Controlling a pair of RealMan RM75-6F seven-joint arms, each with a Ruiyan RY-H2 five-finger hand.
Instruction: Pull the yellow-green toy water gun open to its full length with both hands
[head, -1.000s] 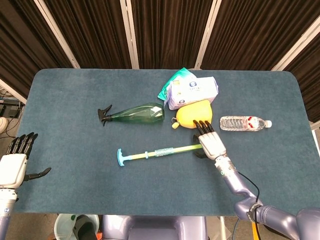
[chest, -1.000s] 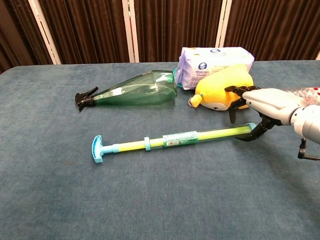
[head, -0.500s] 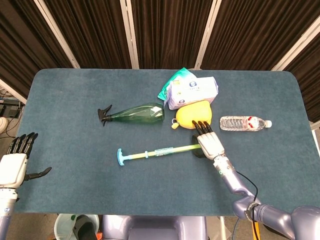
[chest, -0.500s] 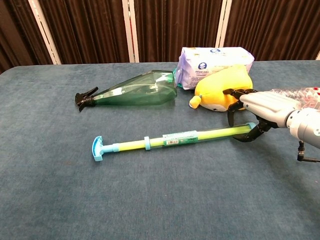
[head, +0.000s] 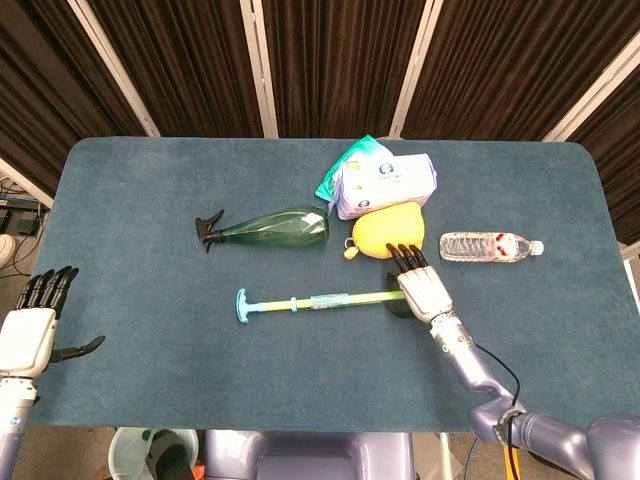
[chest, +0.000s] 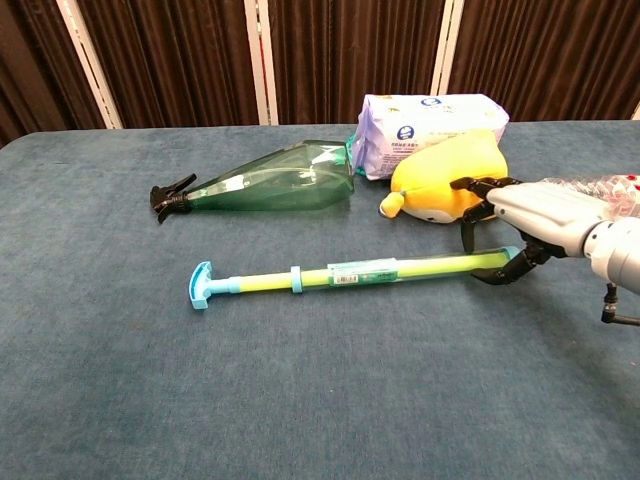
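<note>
The yellow-green toy water gun (head: 320, 301) (chest: 350, 272) lies across the middle of the blue table (head: 150, 380), with its blue T-handle (chest: 201, 285) at the left end. My right hand (head: 420, 288) (chest: 520, 215) covers the gun's right end. Its thumb hooks under the tube tip, and the fingers reach over the tube toward the yellow plush. My left hand (head: 30, 330) hangs off the table's front-left edge, far from the gun, with its fingers spread and nothing in it. The chest view does not show that hand.
Behind the gun lies a green spray bottle (head: 275, 226) (chest: 270, 187). A yellow plush toy (head: 388, 230) (chest: 440, 185) sits just beyond my right hand, with a wipes pack (head: 382, 185) (chest: 430, 118) behind it. A clear water bottle (head: 490, 246) (chest: 600, 190) lies to the right.
The water gun has swung slightly, and its handle end has moved a little away from me and to the right. My right hand stays at the tube's right end. The left hand has not moved.
</note>
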